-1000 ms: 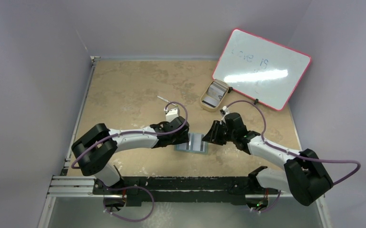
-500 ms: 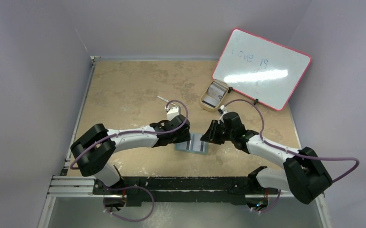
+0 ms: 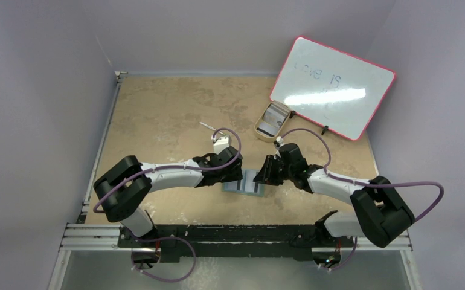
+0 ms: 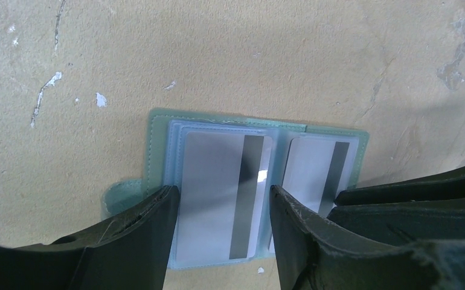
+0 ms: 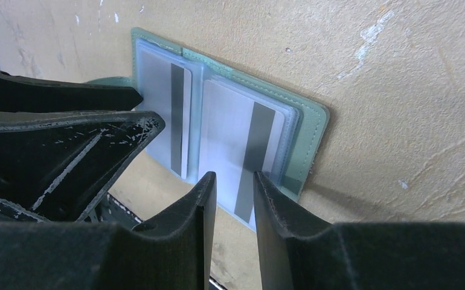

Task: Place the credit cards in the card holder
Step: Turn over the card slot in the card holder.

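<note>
Left wrist view has our left jaws spread wide, straddling one of the credit cards [image 4: 212, 181] sitting in the open card holder [image 4: 157, 130], probably pinning the holder flat so it can't slide. Our right jaws are narrow with a small gap and nothing pinched that we can see. They sit at the near edge of the other card [image 5: 236, 145], so we reckon they're there to nudge it home. The holder lies on the tabletop [image 3: 157, 115] between both arms, well apart from the beige tray [image 3: 259, 129]

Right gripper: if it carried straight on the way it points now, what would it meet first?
Probably the credit card in the card holder's nearer pocket; its edge shows between the right gripper's fingertips, though depth is unclear.
</note>
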Robot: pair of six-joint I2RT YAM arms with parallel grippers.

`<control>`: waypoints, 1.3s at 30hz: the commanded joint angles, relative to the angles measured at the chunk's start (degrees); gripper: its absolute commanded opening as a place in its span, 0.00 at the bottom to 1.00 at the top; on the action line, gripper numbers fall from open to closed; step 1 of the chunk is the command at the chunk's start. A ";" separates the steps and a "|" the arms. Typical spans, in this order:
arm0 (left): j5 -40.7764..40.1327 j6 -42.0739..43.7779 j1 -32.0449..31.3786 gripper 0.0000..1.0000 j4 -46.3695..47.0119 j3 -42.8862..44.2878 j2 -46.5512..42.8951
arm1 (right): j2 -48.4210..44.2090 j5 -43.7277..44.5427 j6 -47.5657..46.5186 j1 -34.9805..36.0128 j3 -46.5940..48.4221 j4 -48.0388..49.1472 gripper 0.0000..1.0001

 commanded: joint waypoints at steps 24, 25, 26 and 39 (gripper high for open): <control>-0.46 0.95 0.14 0.56 0.41 1.29 -0.05 | -0.07 0.74 0.12 0.49 0.17 0.76 0.30; -0.01 0.90 0.15 0.56 0.92 1.13 0.03 | -0.05 0.70 0.12 0.55 0.17 0.84 0.30; 0.41 0.86 0.14 0.56 1.33 1.07 -0.01 | -0.05 0.71 0.12 0.55 0.17 0.92 0.31; 4.74 -0.39 0.17 0.56 5.31 0.46 -0.37 | -0.23 0.78 -0.04 0.62 -0.09 1.10 0.30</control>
